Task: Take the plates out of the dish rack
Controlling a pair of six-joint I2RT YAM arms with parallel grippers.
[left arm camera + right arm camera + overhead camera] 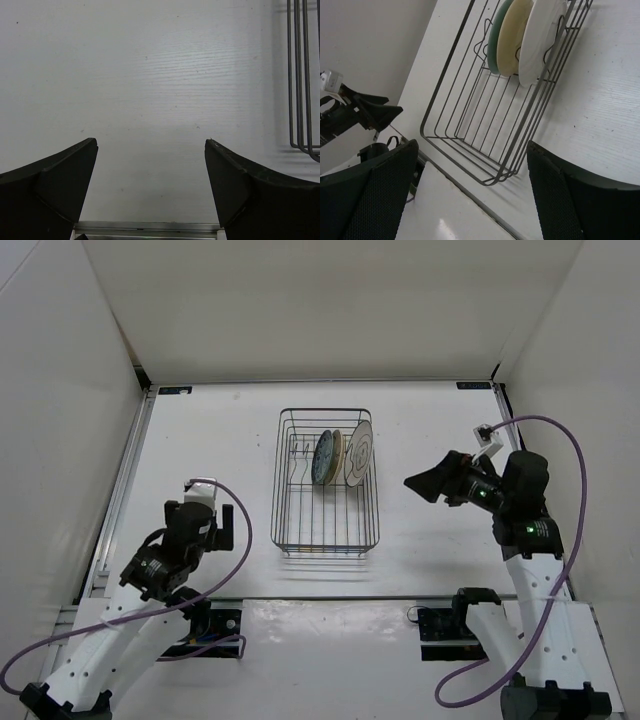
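Standing on edge: three plates (340,457) | white, cream, blue-grey | dark wire dish rack (326,525)

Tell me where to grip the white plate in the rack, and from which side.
Pinch the upper rim of the white plate, coming down from above with the right gripper. It stands on edge in the dish rack, outermost on the right, with the cream plate close beside it, so the top edge looks freest.

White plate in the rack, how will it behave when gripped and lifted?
Likely rigid and slick: the white plate looks smooth, so a rim pinch may slip. It stands on edge between the dish rack prongs, so it could roll or tip once freed. Probably breakable.
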